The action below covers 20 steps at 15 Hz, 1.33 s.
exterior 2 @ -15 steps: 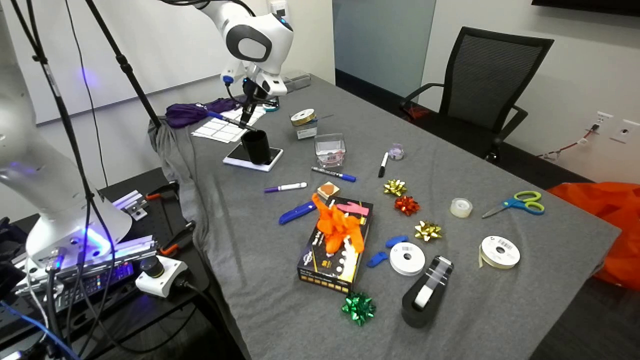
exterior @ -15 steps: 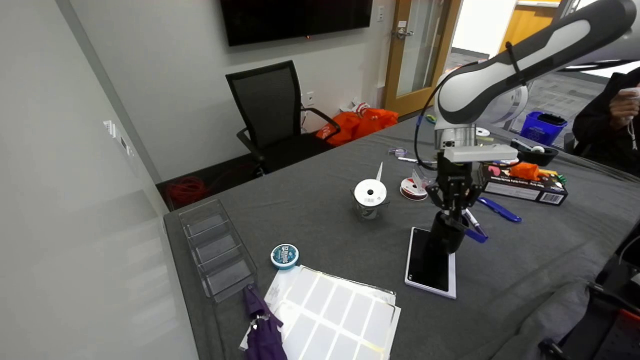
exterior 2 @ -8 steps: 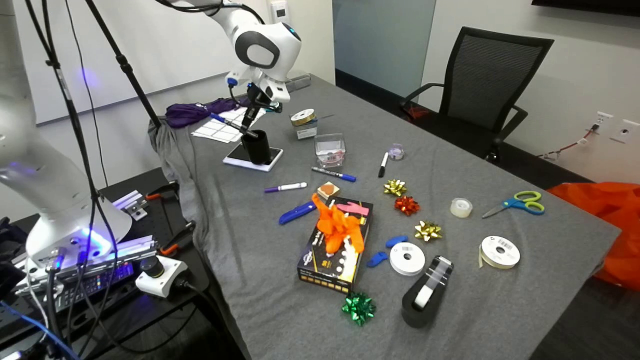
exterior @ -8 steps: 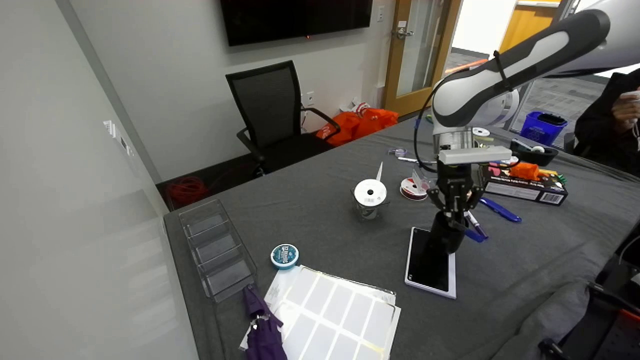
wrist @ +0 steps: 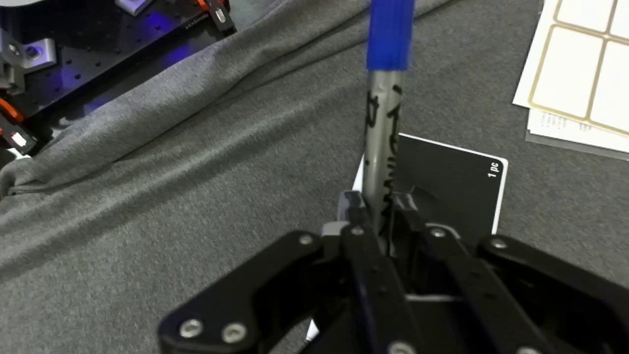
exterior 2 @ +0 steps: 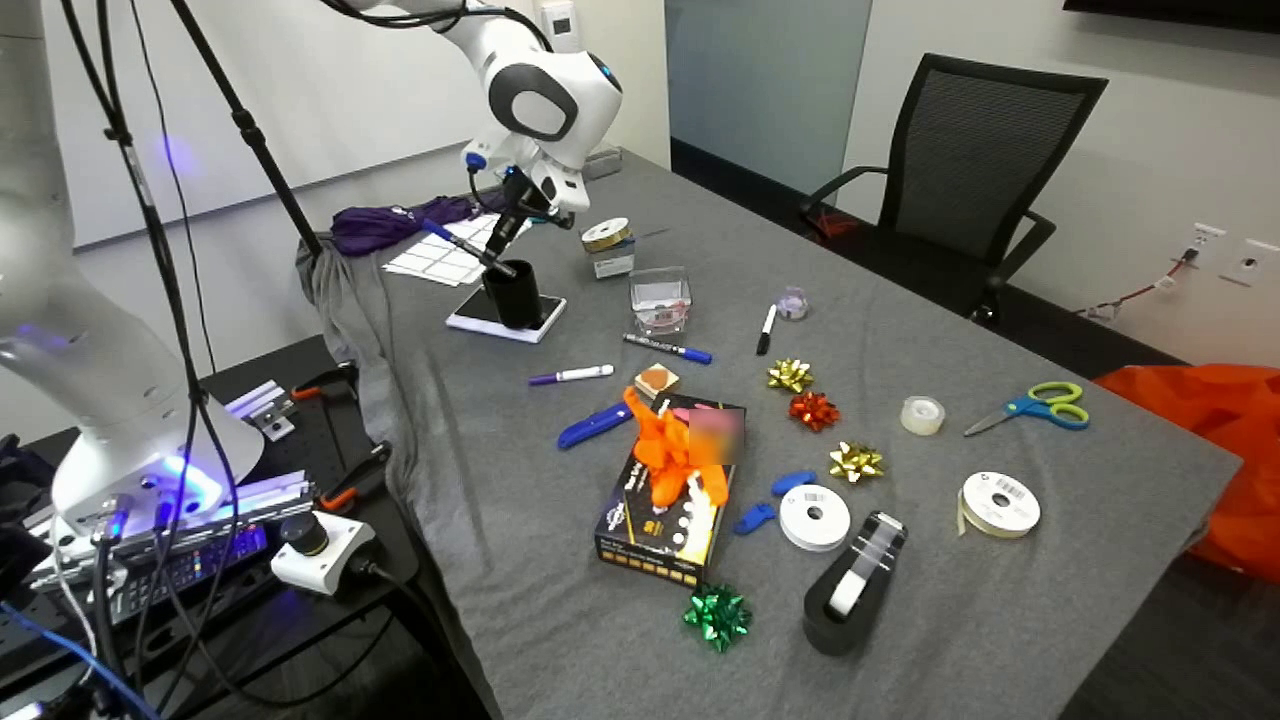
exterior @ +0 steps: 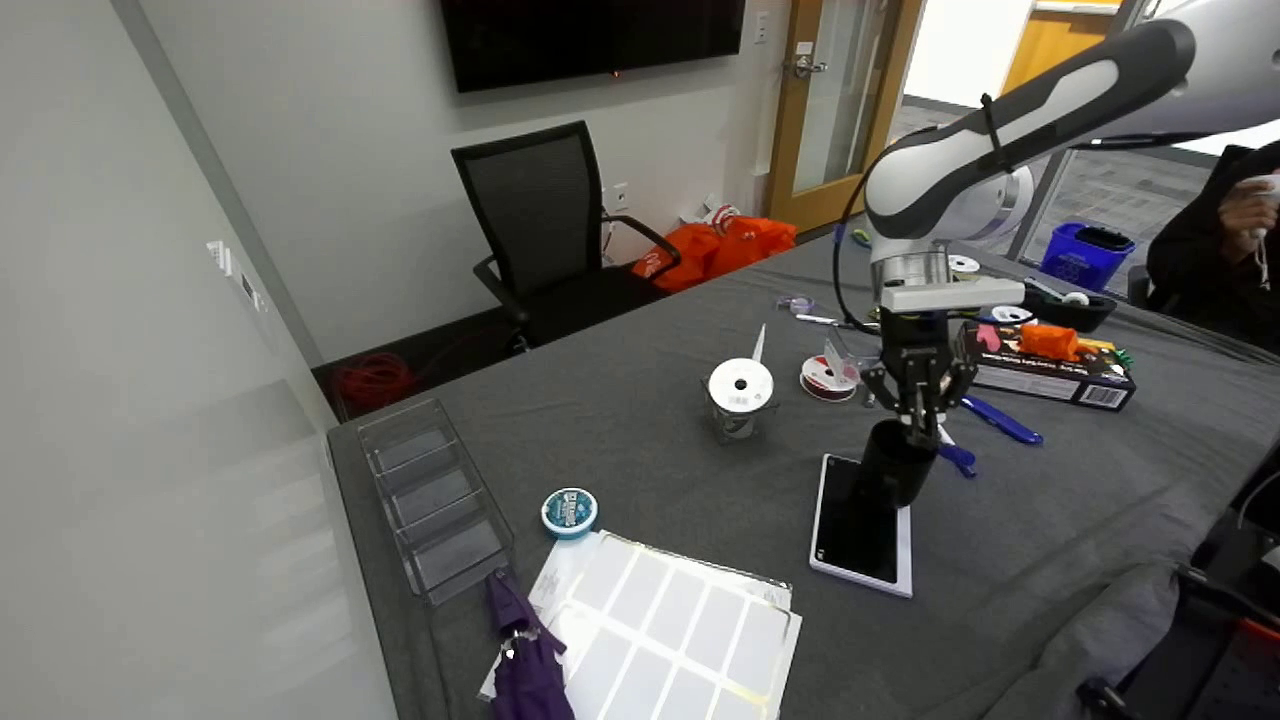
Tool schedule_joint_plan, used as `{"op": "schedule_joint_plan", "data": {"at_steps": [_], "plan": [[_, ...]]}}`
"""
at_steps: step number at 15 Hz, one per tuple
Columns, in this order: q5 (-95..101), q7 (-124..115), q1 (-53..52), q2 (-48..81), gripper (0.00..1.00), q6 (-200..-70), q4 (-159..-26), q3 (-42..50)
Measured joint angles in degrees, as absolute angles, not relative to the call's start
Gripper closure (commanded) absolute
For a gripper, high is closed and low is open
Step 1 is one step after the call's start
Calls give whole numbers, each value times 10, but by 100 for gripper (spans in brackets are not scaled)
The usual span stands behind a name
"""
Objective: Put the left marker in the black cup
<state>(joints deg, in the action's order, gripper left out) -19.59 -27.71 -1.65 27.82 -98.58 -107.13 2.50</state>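
My nearly closed gripper (wrist: pixel 378 204) pinches a tilted blue-capped marker (wrist: pixel 382 125), its lower end at the mouth of the black cup (exterior 2: pixel 514 302); whether inside, I can't tell.

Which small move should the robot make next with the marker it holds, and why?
I would probably tilt the marker more upright, so it can slide down without catching. The jaws are shut on it, and in an exterior view it slants, its blue end high to one side, its lower end at the mouth of the cup.
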Motion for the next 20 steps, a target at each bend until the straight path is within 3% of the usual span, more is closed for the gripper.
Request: {"op": "schedule_joint_plan", "data": {"at_steps": [11, 12, 14, 20], "plan": [[-212, -277, -5, 330, 96, -971, -1033, 24], [-212, -277, -5, 337, 58, -971, -1032, 24], [-212, -277, -5, 346, 52, -971, -1030, 24], [-220, -278, -5, 352, 9, -968, -1015, 24]]}}
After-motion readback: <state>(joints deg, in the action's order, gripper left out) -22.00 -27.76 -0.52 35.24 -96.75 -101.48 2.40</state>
